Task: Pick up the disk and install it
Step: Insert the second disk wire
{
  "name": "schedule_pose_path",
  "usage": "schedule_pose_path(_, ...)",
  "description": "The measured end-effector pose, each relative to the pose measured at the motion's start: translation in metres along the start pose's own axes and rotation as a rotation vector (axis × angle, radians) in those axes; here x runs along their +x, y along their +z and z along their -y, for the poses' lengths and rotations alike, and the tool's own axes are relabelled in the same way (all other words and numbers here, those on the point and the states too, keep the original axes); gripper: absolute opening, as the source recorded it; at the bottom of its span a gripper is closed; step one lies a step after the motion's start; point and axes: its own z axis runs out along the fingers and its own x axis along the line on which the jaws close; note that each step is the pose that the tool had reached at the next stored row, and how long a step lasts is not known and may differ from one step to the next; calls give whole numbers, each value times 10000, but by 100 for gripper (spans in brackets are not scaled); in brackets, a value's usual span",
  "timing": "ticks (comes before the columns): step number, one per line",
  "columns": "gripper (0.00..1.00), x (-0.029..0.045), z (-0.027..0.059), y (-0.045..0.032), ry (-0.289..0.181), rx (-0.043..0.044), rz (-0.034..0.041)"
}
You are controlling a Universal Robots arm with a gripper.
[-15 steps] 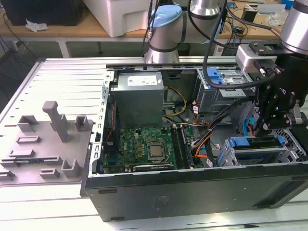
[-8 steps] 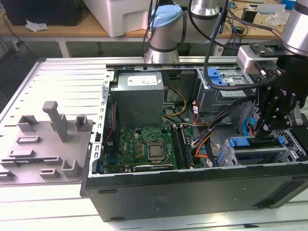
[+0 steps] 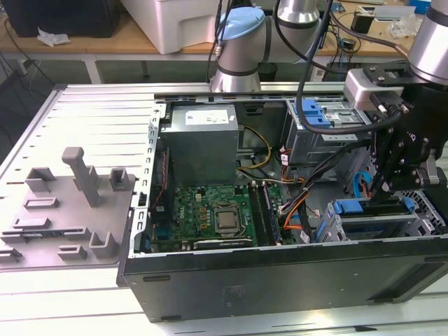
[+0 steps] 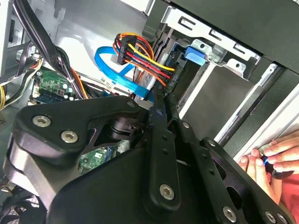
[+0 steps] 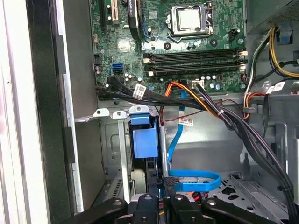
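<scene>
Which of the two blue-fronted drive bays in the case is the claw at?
The claw is at the lower drive cage near the case's front corner, on the exterior view's right. The other blue-fronted bay sits farther back beside the power supply.

A slatted grey table (image 3: 84, 112) carries the open case (image 3: 280, 280) under the claw (image 3: 392, 183), a grey fixture (image 3: 70, 203) right beside it.
</scene>
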Motion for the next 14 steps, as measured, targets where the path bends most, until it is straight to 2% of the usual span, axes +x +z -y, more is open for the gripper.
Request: schedule_pose_path(14, 16, -1, 10, 14, -1, -27, -1)
